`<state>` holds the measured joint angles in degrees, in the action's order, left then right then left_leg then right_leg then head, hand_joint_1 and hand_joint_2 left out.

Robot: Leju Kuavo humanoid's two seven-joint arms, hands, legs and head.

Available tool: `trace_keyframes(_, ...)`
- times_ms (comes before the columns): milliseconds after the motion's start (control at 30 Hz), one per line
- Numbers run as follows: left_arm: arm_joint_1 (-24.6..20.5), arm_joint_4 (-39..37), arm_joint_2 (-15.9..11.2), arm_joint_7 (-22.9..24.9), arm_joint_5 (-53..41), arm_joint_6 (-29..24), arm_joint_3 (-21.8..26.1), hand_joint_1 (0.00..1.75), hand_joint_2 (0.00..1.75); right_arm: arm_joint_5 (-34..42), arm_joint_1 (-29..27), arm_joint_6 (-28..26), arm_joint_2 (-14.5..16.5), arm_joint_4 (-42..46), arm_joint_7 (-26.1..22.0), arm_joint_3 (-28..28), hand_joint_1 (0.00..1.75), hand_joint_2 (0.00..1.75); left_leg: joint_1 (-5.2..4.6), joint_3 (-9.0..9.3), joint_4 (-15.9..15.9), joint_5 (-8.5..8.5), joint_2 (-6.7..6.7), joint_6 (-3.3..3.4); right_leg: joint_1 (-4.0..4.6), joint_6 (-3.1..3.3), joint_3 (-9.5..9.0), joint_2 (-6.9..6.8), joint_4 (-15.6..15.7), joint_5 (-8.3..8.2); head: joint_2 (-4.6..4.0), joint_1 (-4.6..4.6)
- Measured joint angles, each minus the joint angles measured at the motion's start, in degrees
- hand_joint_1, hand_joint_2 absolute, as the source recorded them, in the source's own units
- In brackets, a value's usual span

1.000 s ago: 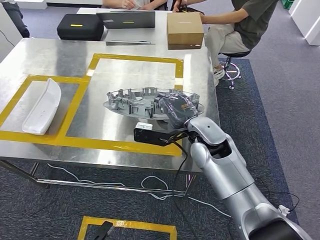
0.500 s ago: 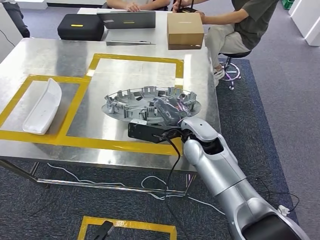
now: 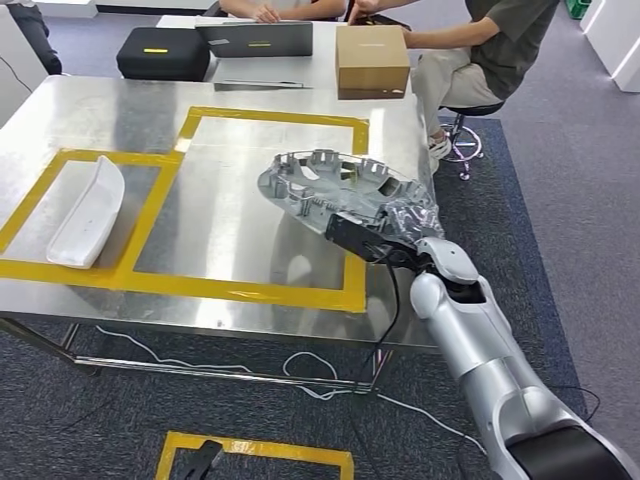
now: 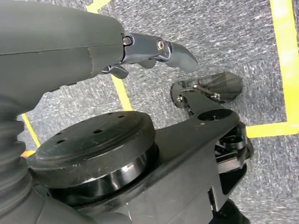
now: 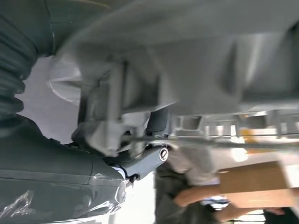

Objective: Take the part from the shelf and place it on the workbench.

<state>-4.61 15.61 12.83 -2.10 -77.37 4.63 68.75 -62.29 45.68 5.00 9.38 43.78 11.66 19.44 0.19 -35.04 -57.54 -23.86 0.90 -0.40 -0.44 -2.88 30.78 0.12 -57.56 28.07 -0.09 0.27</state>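
The part (image 3: 336, 183) is a round grey plastic disc with ribs and clips on its upper face. It hangs tilted above the steel workbench (image 3: 226, 160), over the right side of the large yellow-taped rectangle (image 3: 355, 270). My right hand (image 3: 405, 217), covered in clear plastic film, grips its near right rim. Up close in the right wrist view, the blurred part (image 5: 183, 56) lies against my right hand (image 5: 81, 172). My left hand (image 4: 148, 49) hangs over the grey carpet with its fingers stretched out and nothing in them.
A white curved tray (image 3: 84, 212) lies in the left taped rectangle. At the bench's far end are a cardboard box (image 3: 372, 60), a laptop (image 3: 253, 38) and a black case (image 3: 162, 52). A person (image 3: 490, 45) sits at the far right corner. Cables trail under the bench.
My right arm has swung to the right and away from me, carrying the part toward the bench's right edge. The part has gone from nearly level to tilted.
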Motion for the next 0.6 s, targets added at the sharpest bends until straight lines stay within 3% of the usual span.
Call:
trace_keyframes(267,0.1,0.0,0.0,-0.6,0.5,-0.1,0.0,0.00,1.75,-8.6,-1.8,0.1,-3.8,-0.8,0.8,-11.5,1.75,1.75,-0.06,-0.01,0.0,0.03,-0.14,0.03,-0.04,-0.10,-0.34,0.31,0.0,-0.16,0.00,0.00)
trace_keyframes(500,0.0,0.0,0.0,-0.7,0.5,-0.4,0.0,0.00,1.75,-10.4,-3.2,0.4,-4.3,-0.8,0.1,-15.6,1.75,1.75,-0.04,-0.01,0.0,0.04,-0.32,0.04,-0.02,-0.10,-0.20,0.51,0.0,-0.17,0.00,0.01)
trace_keyframes(600,0.0,0.0,0.0,-0.6,0.5,-0.4,0.1,0.00,1.75,-12.6,-3.3,0.5,-4.3,-0.7,-3.4,-16.1,1.75,1.75,-0.04,-0.02,0.0,0.04,-0.56,0.03,0.00,-0.05,-0.14,0.73,-0.1,-0.20,0.00,0.02)
